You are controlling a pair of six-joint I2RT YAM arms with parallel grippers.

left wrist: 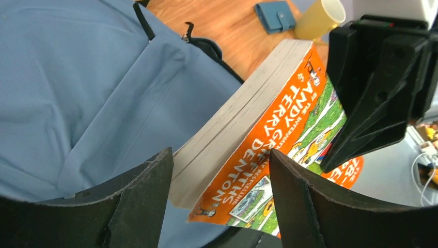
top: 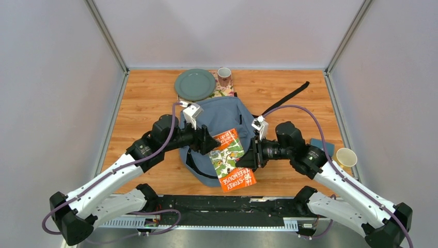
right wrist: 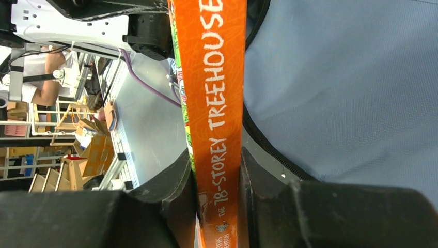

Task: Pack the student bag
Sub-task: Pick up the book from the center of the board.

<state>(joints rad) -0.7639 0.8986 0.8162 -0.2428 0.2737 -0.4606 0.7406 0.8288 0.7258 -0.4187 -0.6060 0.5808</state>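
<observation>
Student bag: the large, soft grey-blue fabric student bag lies flat in the middle of the wooden table, between the two arms. One black strap trails from it toward the far right corner.

Book: an orange-and-green paperback book is held tilted over the near half of the bag. Its near end reaches past the bag's near edge. White lettering on the orange spine reads "78-Storey Treehouse".

Right gripper: the right gripper is clamped on the book's spine end, with one black finger pressed against each cover. From above, it meets the book on its right side.

Left gripper: the left gripper has its jaws spread wide, one on each side of the book's corner. The pale page edge lies just beside one finger. Whether either finger touches the book cannot be told.

Far edge of table: a round grey-green plate and a small pale mug stand side by side. Both rest on a flat flower-patterned item that meets the far end of the bag.

Right side of table: a small blue wallet and a yellow paper cup sit near the right arm, apart from the bag.
</observation>
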